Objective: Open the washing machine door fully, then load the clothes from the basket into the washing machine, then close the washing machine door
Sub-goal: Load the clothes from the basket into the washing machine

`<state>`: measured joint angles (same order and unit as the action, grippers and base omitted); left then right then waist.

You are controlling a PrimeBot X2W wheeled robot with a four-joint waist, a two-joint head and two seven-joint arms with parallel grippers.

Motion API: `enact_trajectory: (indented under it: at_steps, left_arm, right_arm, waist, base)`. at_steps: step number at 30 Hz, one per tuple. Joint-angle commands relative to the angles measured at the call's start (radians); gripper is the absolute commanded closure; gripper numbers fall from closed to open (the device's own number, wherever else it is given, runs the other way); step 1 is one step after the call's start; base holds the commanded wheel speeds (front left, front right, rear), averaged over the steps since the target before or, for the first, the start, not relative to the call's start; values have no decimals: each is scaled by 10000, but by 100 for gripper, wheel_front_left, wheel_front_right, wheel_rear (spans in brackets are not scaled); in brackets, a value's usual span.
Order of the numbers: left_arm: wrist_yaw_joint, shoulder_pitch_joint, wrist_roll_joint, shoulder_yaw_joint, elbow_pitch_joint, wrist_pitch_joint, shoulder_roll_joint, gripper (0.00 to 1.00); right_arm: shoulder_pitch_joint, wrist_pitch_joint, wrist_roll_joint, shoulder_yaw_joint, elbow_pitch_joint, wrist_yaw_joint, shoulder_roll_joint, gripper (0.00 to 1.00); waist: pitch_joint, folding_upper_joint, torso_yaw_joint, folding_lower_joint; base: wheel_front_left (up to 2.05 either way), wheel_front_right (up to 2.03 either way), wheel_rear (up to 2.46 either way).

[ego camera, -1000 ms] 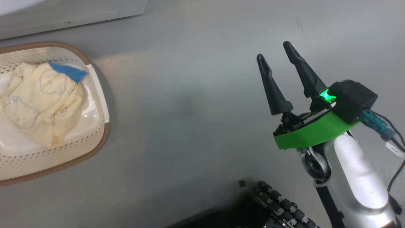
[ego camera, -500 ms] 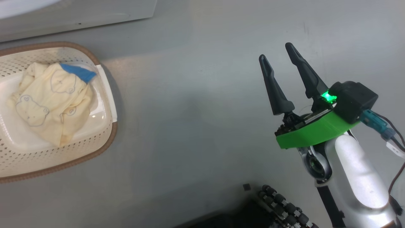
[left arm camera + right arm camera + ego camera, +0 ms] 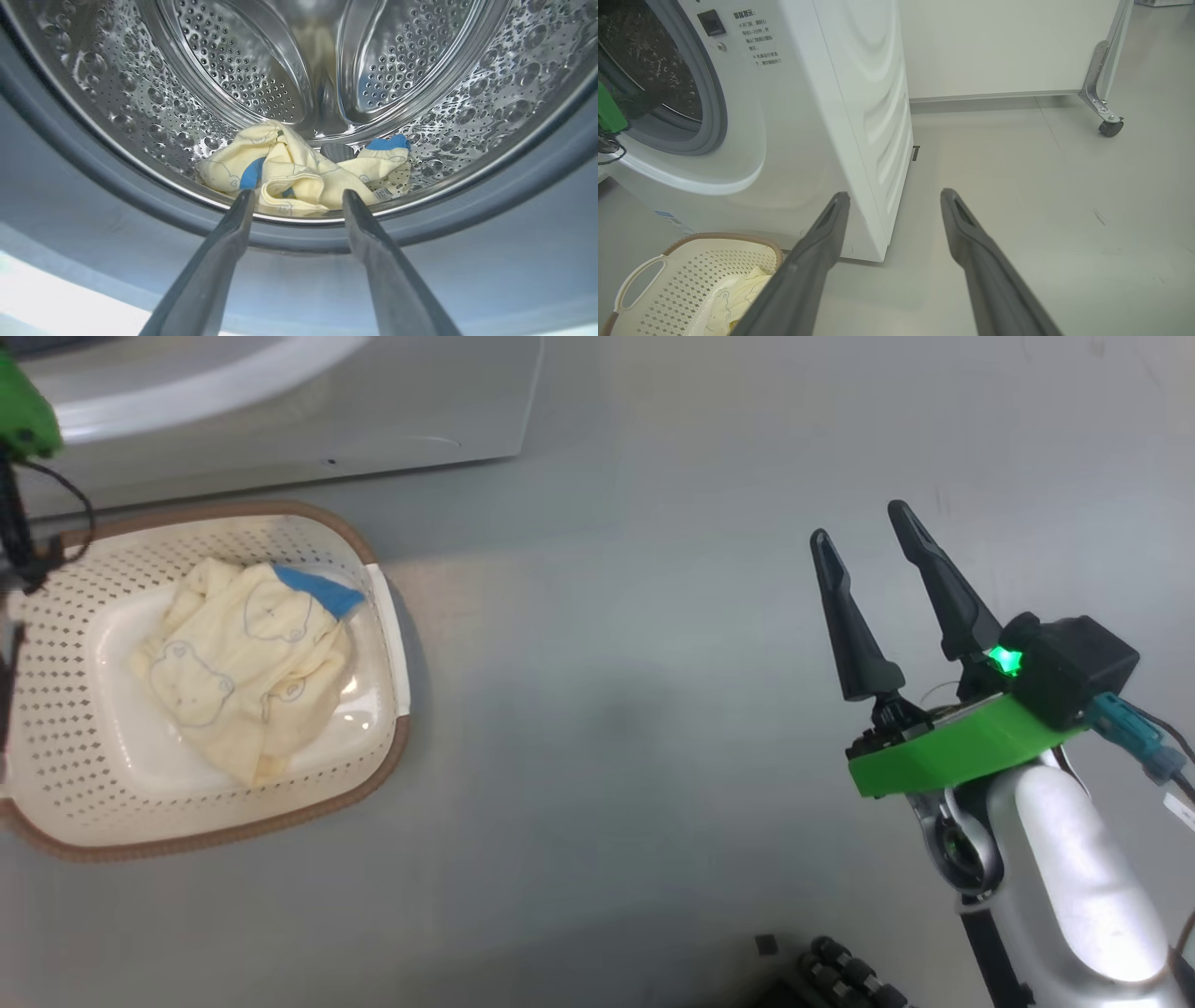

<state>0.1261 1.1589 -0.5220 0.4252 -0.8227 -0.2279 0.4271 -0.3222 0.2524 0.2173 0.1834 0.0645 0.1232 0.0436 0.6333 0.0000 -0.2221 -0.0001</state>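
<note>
Left gripper [image 3: 298, 195] fingers spread wide, holding nothing, pointing into the steel drum [image 3: 233, 70] of the washing machine [image 3: 859, 93], tips over the grey gasket [image 3: 70, 196] at the drum's lower lip. Loaded clothes [image 3: 289, 172] lie crumpled on the drum bottom just beyond the tips, pale yellow with blue patches; they look clear of the fingers, though the angle makes contact hard to judge. Right gripper [image 3: 859, 523] fingers also apart and empty, hanging over bare grey floor [image 3: 607, 663], well right of the basket [image 3: 65, 728]. Basket sits on the floor just in front of the machine's white front, cream with perforated sides and brown rim. One remaining garment [image 3: 247, 663] is bunched in the middle of the basket, bear outlines showing, blue patch toward the machine side. Right wrist view: machine opening at upper left, a green part inside it, probably the left wrist; basket corner with a white handle at lower left, beside the right gripper's left-hand finger.
</note>
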Motion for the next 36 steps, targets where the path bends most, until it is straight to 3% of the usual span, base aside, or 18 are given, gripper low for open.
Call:
enact_trajectory:
  at_steps: [1,11,18,25,36]
  left_arm:
    - [152,-206,-15,-273,501,-140,382,0]
    - [1347,-3904,419,-649,4251,-334,3,0]
    - [1804,-6157,875,-842,6240,-336,-256,0]
    - [1900,-8095,1216,-970,7259,-337,-658,0]
    - [1711,-9823,1456,-1122,7319,-338,-1285,0]
  right_arm:
    - [309,93,-86,55,-256,75,66,0]
    - [963,93,-529,-415,-151,75,66,0]
    - [1407,89,-737,-572,-15,75,66,0]
    - [1924,-67,-948,-668,15,75,66,0]
    - [2730,-454,-1131,-743,-296,75,66,0]
  waist:
    - [-372,0,286,1]
    - [-1634,0,907,1]
    - [-2416,0,1248,1]
    - [-3257,0,1585,1]
    - [-4419,0,1864,1]
  base:
    - [0,0,0]
    - [0,0,0]
    - [0,0,0]
    - [0,0,0]
    - [0,0,0]
